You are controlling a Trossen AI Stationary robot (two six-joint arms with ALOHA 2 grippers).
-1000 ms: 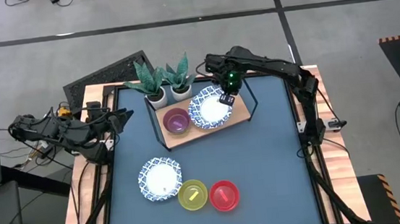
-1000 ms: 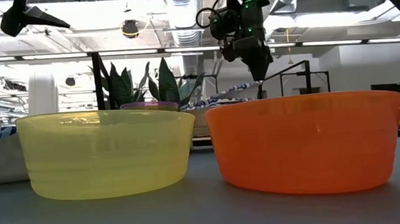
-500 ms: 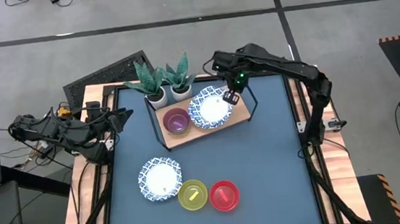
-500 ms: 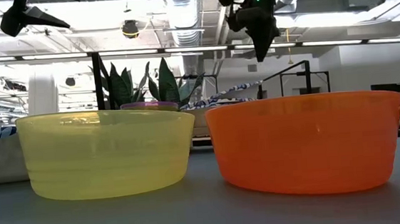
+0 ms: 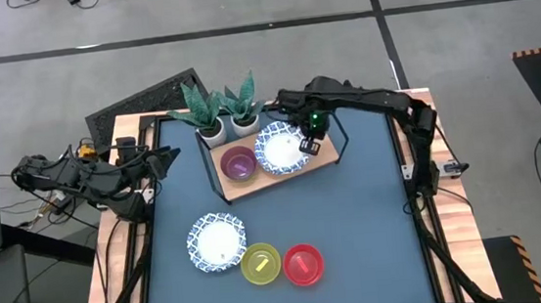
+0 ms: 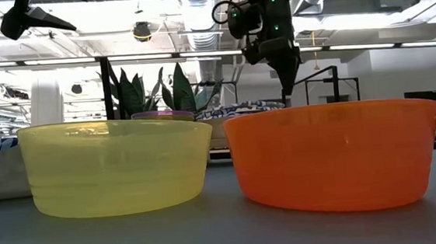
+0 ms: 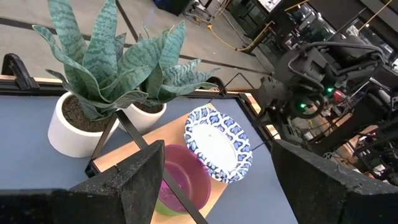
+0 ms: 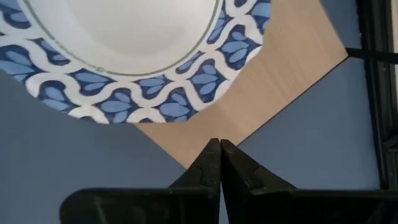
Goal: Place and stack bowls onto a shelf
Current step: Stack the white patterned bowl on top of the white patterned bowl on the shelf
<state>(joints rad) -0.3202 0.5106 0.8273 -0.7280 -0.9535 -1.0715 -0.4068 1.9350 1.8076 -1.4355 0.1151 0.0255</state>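
The patterned bowl (image 5: 283,149) is sitting on the shelf (image 5: 328,156) at upper centre of the high view, beside the purple bowl (image 5: 238,163), while the right claw (image 5: 311,145), fingers pressed together and empty, is hovering at its right rim, far nearer than the left claw (image 5: 165,161).

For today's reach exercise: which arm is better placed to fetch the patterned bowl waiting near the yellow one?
Probably the left gripper: part open, empty, nearer the bowl. The right gripper sits shut above the shelf. The patterned bowl lies roughly between.
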